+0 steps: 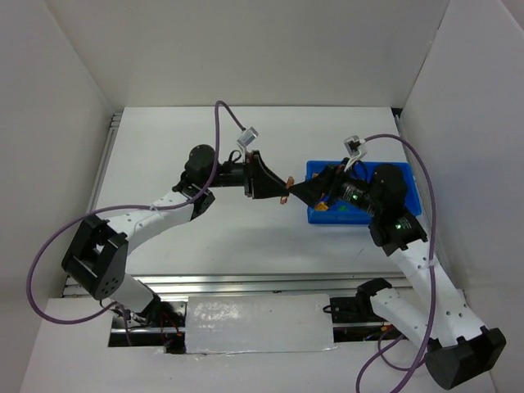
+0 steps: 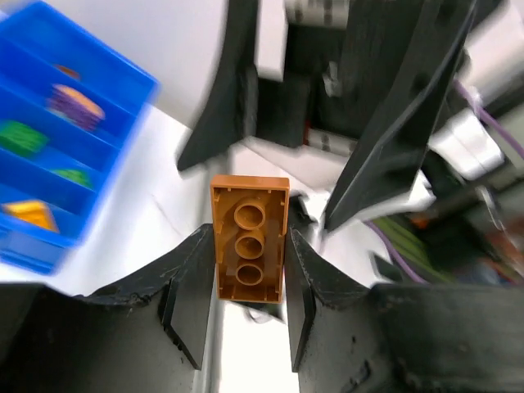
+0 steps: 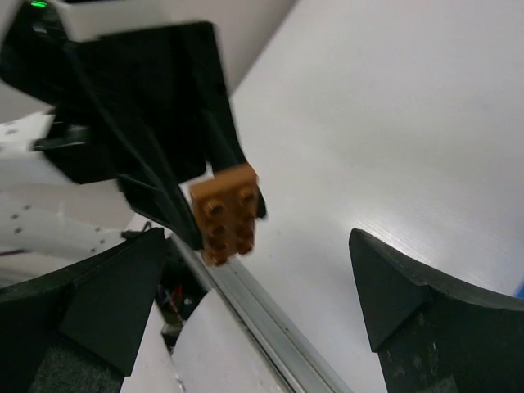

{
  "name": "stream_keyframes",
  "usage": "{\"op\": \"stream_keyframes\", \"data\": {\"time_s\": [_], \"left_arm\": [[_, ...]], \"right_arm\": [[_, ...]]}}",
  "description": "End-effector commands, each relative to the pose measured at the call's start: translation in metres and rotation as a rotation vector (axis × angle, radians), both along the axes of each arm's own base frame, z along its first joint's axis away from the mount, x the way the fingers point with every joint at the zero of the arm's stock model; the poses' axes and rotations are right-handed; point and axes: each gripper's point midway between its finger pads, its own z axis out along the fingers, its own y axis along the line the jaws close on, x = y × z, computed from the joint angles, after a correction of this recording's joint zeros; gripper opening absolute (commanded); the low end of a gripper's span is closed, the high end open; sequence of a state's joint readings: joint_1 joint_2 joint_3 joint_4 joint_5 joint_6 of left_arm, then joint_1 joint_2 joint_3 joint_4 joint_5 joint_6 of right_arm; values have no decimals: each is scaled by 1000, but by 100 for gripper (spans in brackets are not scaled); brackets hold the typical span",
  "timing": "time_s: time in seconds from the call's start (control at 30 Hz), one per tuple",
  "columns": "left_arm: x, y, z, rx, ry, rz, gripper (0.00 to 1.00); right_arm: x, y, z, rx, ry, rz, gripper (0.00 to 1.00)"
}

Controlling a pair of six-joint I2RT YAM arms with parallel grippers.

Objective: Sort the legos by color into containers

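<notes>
Our left claw (image 2: 248, 250) is clamped on an orange-brown brick (image 2: 250, 237), lifted off the worktop (image 3: 368, 123). Our right claw (image 3: 256, 246) faces it, fingers wide apart and holding nothing. The brick hangs in line with that gap, touching neither finger. The blue tray (image 2: 98, 51) sits near, holding other bricks.

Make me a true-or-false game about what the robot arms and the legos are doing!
1. The left gripper is holding an orange-brown lego. True.
2. The right gripper is shut on a lego. False: it is open and holds nothing.
3. A purple lego lies in the blue tray. True.
4. The orange-brown lego lies inside the tray. False: the left gripper holds it up outside the tray.
</notes>
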State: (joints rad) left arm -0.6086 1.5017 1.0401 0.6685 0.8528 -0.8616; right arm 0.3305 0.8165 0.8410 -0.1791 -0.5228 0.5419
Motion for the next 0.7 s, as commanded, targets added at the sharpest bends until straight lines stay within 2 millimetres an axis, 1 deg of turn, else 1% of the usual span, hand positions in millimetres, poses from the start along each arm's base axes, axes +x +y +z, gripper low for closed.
{"op": "stream_keyframes", "data": {"time_s": [0.0,0.03,0.13,0.17,0.2,0.27,0.3,0.37,0.43,0.47,0.5,0.53,0.57,0.6,0.67], "left_arm": [[-46,11,30,-142,-100,-234,0],[-55,16,43,-198,-180,-269,0],[-61,19,47,-229,-138,-329,0],[-57,21,47,-248,-150,-322,0],[-58,22,48,-255,-124,-330,0],[-62,22,48,-269,-152,-357,0],[-62,22,48,-268,-151,-359,0],[-58,20,45,-239,-123,-346,0],[-53,17,37,-216,-147,-310,0],[-54,17,40,-211,-157,-296,0],[-50,13,32,-173,-153,-276,0],[-49,12,31,-158,-158,-266,0],[-53,11,34,-153,-172,-265,0],[-51,8,30,-125,-180,-258,0],[-56,5,32,-107,-200,-259,0]], "right_arm": [[-23,22,26,79,-133,229,99],[-31,26,28,103,-144,281,100],[-40,25,37,111,-200,301,100],[-39,23,39,103,-209,289,100],[-38,23,39,96,-208,282,100],[-33,22,35,90,-184,260,100],[-26,21,32,91,-168,227,99],[-27,22,34,102,-169,234,98],[-33,24,40,128,-174,260,96],[-33,24,44,141,-194,264,95],[-37,26,46,153,-194,286,89],[-39,27,52,175,-201,302,85],[-39,29,53,186,-195,316,81],[-42,31,53,195,-190,338,73],[-49,33,58,221,-189,385,66]]}}
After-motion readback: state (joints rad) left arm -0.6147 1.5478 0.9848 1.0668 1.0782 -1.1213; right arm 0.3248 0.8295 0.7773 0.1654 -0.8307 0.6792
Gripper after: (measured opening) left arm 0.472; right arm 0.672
